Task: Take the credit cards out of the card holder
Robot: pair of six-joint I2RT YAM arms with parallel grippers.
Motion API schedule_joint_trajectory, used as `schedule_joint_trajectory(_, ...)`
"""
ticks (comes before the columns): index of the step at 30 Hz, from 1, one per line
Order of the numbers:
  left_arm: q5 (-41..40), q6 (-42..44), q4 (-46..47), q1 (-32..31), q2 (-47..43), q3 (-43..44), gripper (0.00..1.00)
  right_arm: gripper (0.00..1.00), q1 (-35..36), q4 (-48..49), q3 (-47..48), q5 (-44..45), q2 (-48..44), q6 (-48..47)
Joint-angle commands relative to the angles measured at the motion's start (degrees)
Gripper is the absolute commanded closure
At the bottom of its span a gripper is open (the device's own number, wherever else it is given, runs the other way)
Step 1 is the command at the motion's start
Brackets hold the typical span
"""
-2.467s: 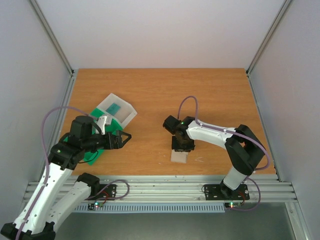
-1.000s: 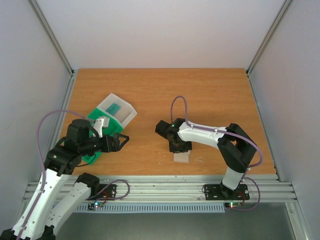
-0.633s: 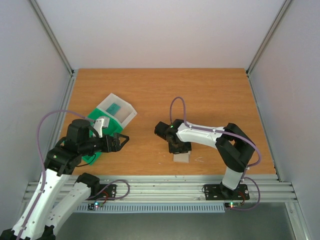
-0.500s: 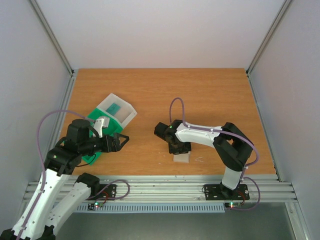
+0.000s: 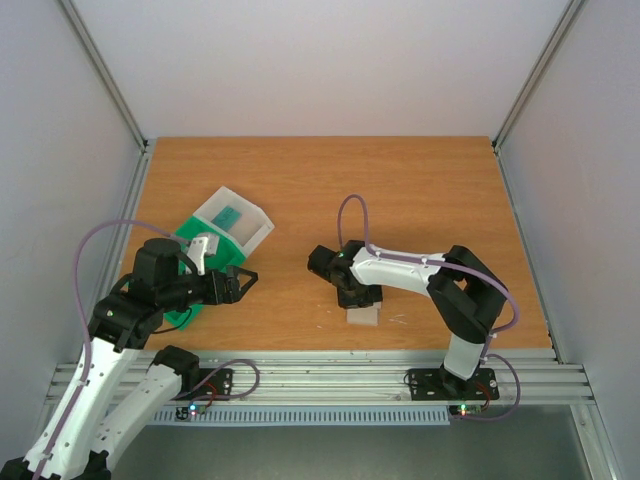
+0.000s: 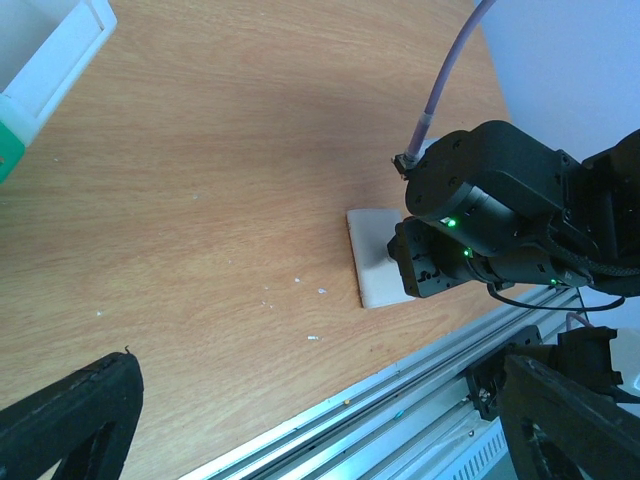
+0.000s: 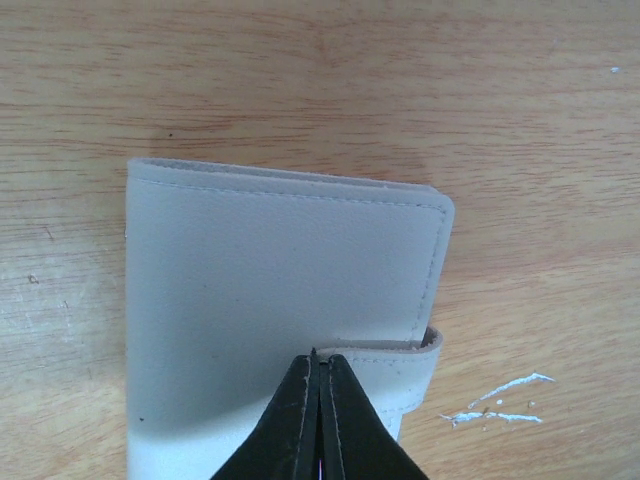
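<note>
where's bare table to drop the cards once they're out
Bare wood: the far strip behind the clear box and the right gripper, and the middle between the left gripper and the card holder. Crowded near left, around the green tray.

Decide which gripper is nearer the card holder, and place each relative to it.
Right. The right gripper sits directly over the card holder, its closed fingertips at the tab. The left gripper hangs open, well off to the holder's left, near the green tray.
</note>
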Motion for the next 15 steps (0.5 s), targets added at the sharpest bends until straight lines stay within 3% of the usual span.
schedule_joint_trajectory(1,-1.4,0.5,0.9,-0.2,0.6,0.7,0.04,0.99,0.2,0.7,-0.9,1.3,-1.8,-0.2)
schedule_joint_trajectory(10,-1.8,-0.3,-0.7,-0.2,3.6,1.3,0.06,0.98,0.4,2.1,-1.6,0.4,-5.0,-1.8)
schedule_joint_trajectory(15,-2.1,-0.4,0.1,-0.2,2.6,1.1,0.06,0.85,0.4,2.6,-3.1,0.0,-6.2,-1.6)
